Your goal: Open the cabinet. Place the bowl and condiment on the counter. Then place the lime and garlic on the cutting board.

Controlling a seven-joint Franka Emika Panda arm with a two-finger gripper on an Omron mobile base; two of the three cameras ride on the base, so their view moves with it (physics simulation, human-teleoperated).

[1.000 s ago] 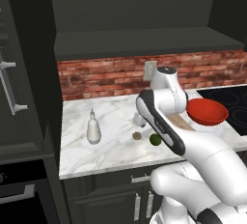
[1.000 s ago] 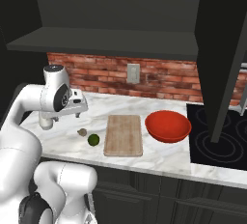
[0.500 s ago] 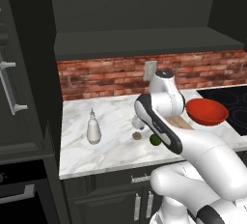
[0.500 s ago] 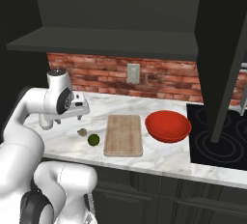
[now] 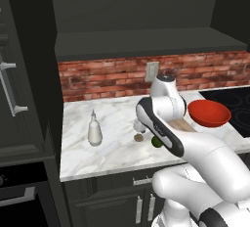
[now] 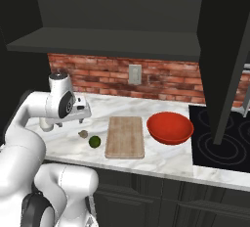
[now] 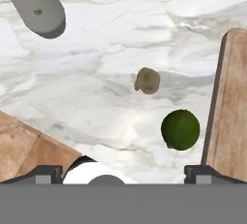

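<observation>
The cabinet (image 6: 222,50) stands open, its door swung out at the right. On the counter (image 5: 117,152) stand the white condiment bottle (image 5: 94,130) at the left and the red bowl (image 6: 170,127) at the right. The cutting board (image 6: 125,136) lies bare between them. The garlic (image 7: 147,80) and the lime (image 7: 180,129) rest on the marble just left of the board (image 7: 233,107). My gripper (image 7: 123,172) hangs open above them with nothing between its fingers, and it shows above the garlic (image 6: 83,133) and lime (image 6: 94,141) as the gripper (image 6: 83,114).
A black stovetop (image 6: 219,143) lies right of the bowl. A brick backsplash with a wall outlet (image 6: 135,74) runs behind the counter. A tall dark side cabinet (image 5: 19,99) closes off the left. The open cabinet's shelf (image 5: 146,42) hangs overhead.
The arm has sunk a little toward the counter over the garlic and lime. The bowl, bottle, lime and garlic have not moved.
</observation>
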